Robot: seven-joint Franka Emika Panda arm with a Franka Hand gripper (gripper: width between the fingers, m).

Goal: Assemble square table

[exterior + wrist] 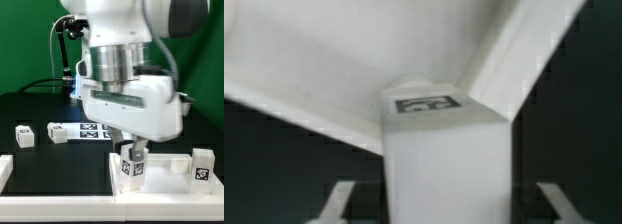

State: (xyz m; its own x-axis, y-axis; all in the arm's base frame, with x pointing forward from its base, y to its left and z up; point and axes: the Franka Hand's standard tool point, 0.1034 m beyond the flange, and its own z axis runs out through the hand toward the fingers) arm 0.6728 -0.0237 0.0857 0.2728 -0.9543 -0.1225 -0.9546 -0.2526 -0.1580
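Note:
A white table leg (132,168) with a black-white tag stands upright at the front, right of centre in the exterior view. My gripper (132,158) comes down over it, one finger on each side, shut on its upper part. In the wrist view the same leg (446,155) fills the middle between my fingers (345,200), its tag (429,103) facing the camera. Beyond it lies the white square table top (313,70) with its raised rim; the leg is at one of its corners. Whether the leg touches the top I cannot tell.
Two more tagged legs (24,135) (58,132) lie on the black table at the exterior view's left, another leg (203,165) stands at the right. The marker board (92,130) lies behind my gripper. White border rails (5,170) edge the front.

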